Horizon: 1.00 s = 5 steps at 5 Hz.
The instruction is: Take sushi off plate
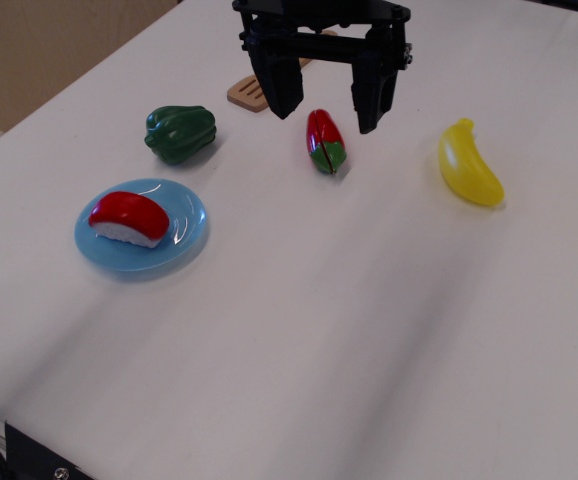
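Note:
The sushi (129, 217), a red-topped nigiri on a white base, lies on the left part of the light-blue plate (187, 228) at the left of the white table. My black gripper (327, 118) hangs open and empty at the top centre, well to the upper right of the plate. Its two fingers straddle the air above a red-and-green toy vegetable (325, 142).
A green toy bell pepper (180, 133) sits just behind the plate. A yellow toy banana (469, 163) lies at the right. A wooden spatula-like piece (250, 92) lies behind the gripper. The table's left edge runs diagonally at the upper left.

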Tool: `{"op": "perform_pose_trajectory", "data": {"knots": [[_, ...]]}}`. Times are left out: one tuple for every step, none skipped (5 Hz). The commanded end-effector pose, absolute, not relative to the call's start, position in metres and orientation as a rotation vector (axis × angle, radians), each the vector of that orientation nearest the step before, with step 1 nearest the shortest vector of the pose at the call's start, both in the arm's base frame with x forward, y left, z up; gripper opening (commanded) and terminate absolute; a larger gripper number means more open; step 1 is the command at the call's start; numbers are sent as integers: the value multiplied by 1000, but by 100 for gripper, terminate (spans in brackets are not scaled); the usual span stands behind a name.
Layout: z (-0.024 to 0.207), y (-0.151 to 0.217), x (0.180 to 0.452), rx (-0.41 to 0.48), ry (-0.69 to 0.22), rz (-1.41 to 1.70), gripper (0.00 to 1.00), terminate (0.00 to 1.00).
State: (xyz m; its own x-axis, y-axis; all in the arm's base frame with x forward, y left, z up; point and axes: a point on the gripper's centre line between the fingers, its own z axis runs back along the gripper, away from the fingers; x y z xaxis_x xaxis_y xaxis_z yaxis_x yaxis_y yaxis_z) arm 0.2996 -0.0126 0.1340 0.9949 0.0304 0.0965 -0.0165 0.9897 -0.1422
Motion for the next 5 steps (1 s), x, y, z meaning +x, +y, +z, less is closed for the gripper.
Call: {"op": "perform_pose_trajectory", "data": {"knots": [[134,-13,300,-142,-99,24,100,0],[132,8,282,-147,-58,-123,100,0],[126,33,269,-39,11,-328,100,0],[111,65,264,28,94,-536,100,0],[101,95,267,60,98,-674,100,0]]}}
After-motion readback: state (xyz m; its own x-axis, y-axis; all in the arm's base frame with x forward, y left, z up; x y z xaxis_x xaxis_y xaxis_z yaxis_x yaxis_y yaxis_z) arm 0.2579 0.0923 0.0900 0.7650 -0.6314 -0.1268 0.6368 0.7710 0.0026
